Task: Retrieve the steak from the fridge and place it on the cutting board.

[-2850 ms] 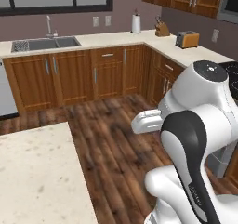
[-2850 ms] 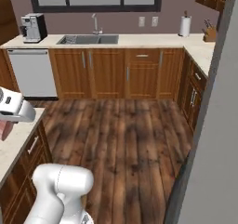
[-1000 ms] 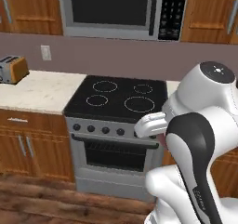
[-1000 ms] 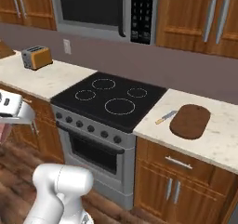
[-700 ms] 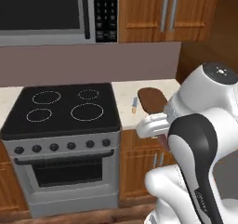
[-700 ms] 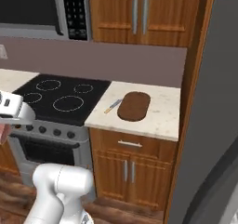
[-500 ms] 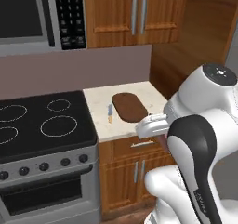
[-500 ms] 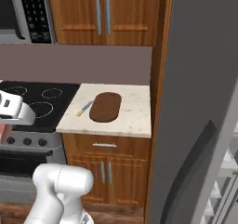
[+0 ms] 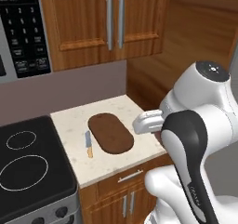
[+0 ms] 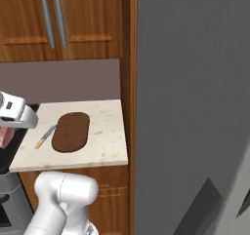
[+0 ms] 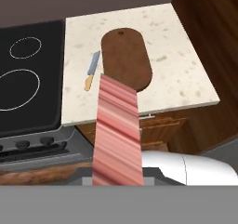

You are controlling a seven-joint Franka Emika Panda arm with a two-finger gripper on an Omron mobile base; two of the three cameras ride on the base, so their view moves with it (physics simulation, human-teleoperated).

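Progress: steak (image 11: 117, 130) out of the fridge (image 10: 195, 107), placing left | Gripper (image 11: 116, 179): closed on the steak's near end, held off the counter's (image 11: 172, 46) front edge | Steak's long axis runs away from the gripper toward the cutting board (image 11: 126, 58), itself lying front-to-back mid-counter beside the knife (image 11: 92, 69)

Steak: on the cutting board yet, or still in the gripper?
Still in the gripper. In the hand view the steak sticks out from the hand toward the cutting board, which lies bare beside the knife.
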